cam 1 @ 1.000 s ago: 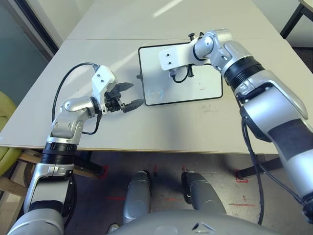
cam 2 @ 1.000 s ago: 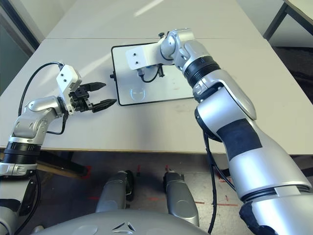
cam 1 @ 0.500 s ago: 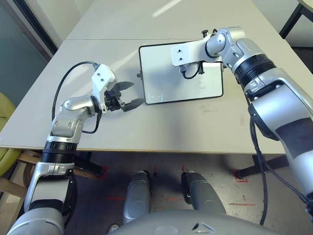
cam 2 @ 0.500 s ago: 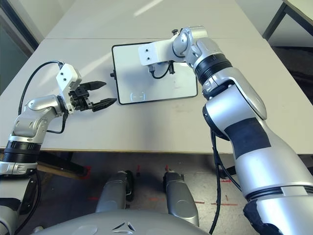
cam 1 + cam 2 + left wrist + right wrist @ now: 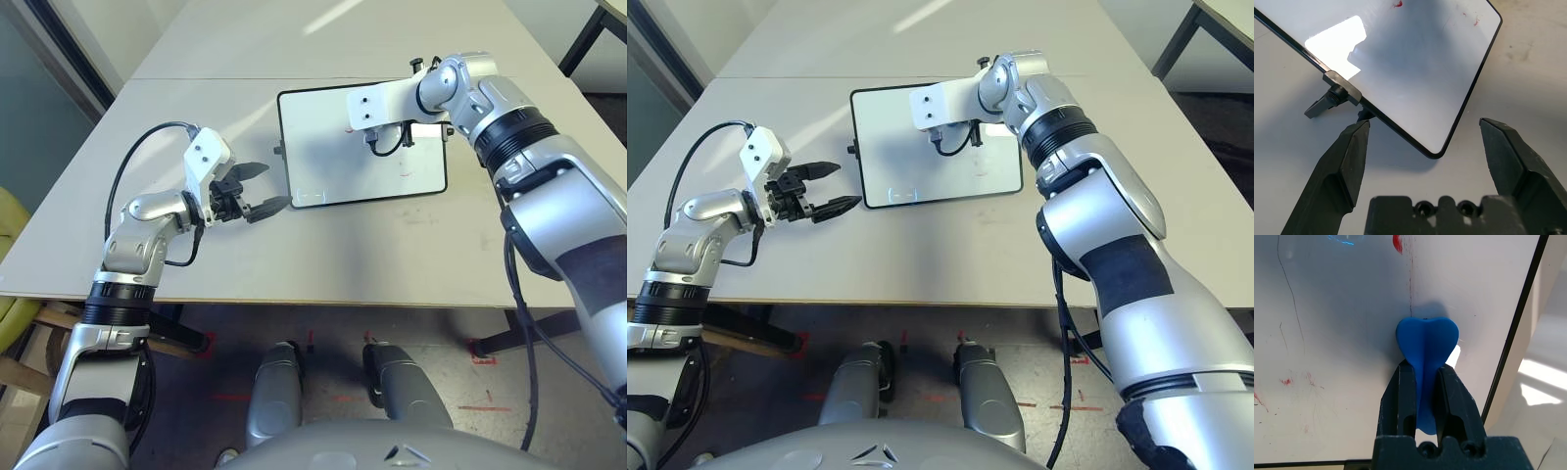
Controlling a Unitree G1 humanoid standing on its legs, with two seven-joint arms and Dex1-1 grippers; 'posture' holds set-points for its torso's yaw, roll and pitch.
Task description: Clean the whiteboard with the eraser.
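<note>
We're pinching the blue eraser [image 5: 1427, 340] in our right pincer [image 5: 1426, 369] over the whiteboard [image 5: 323, 162], which is lying at twelve o'clock on the surface [image 5: 225, 269]. Left pincer [image 5: 1424, 122] is standing spread. Red marks [image 5: 1397, 243] are remaining; wiping seems partly done.

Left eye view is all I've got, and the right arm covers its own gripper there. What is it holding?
Observer: The right gripper is closed on the blue eraser, as the right wrist view shows.
Operator: Any ink near it?
Observer: Yes, a thick red smear lies on the whiteboard, with a thin streak running from it toward the eraser.
Operator: And thin dark marks?
Observer: One long, thin dark line runs across the whiteboard, off to one side of the eraser.
</note>
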